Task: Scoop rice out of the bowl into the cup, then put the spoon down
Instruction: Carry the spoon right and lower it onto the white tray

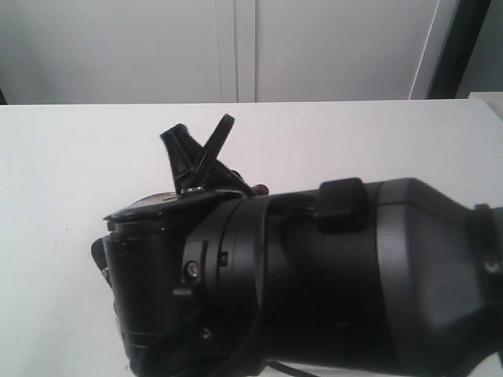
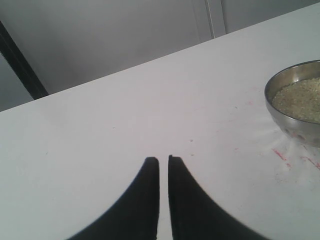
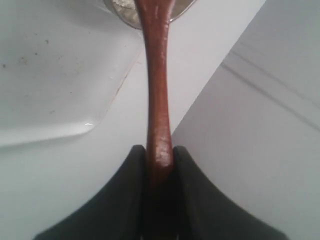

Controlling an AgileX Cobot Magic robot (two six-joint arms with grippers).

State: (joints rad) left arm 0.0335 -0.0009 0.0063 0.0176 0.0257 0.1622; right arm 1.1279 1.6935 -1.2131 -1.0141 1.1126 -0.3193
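My right gripper (image 3: pixel 160 150) is shut on the slim handle of the reddish-brown wooden spoon (image 3: pixel 157 85). The spoon's head reaches over the rim of a steel vessel (image 3: pixel 131 21) that is cut off by the frame; I cannot tell whether it is the cup or the bowl. In the left wrist view the steel bowl (image 2: pixel 295 129) stands on the white table, holding rice (image 2: pixel 302 100). My left gripper (image 2: pixel 163 159) hovers apart from it, shut on nothing, with only a thin slit between its fingers. No cup shows for sure.
A black arm (image 1: pixel 330 275) fills the lower exterior view and hides the work area; two black fingers (image 1: pixel 182 153) stick up from it. A white tray (image 3: pixel 50 75) with a raised edge lies beside the steel vessel. Red marks (image 2: pixel 280 154) stain the table by the bowl.
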